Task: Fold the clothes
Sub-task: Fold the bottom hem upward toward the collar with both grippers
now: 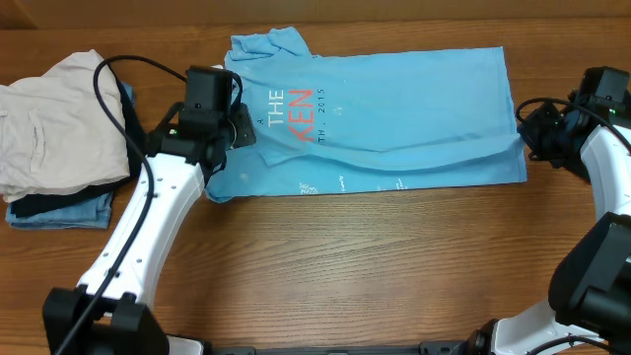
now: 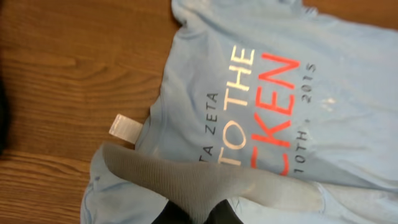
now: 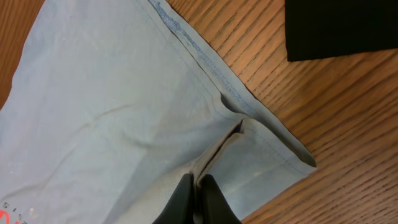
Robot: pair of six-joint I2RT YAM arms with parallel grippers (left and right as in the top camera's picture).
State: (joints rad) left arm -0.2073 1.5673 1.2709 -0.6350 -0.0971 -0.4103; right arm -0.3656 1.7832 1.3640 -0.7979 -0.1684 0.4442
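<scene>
We see the T-shirt (image 1: 394, 108) lying flat on the far half of the table (image 1: 375, 266), its long axis running left to right. The collar points to the left and the hem to the right, so the white and red lettering (image 1: 293, 110) reads sideways. A soft crease runs along the shirt's near side, and small white print shows on the layer below that crease. The shirt's far edge lies close to the far edge of the table.

At the shirt's collar end, the left gripper (image 1: 240, 126) is pressed together on a raised fold of the shirt. In its wrist view the paler inside of the cloth is lifted towards the fingers. A small white label (image 2: 124, 129) lies on the wood just beside the neckline.

At the shirt's hem end, the right gripper (image 1: 526, 138) pinches the cloth a little away from the near corner. In its wrist view the 2 fingers (image 3: 208, 196) meet on a tuck of cloth just inside the stitched hem.

Near the shirt's near edge, bare wood stretches wide between the 2 arms. Left of the shirt, just past the collar, a cream garment (image 1: 54, 118) sits heaped on a darker folded pile (image 1: 59, 210). Beyond the hem corner, a black garment (image 3: 342, 28) lies apart from the shirt.
</scene>
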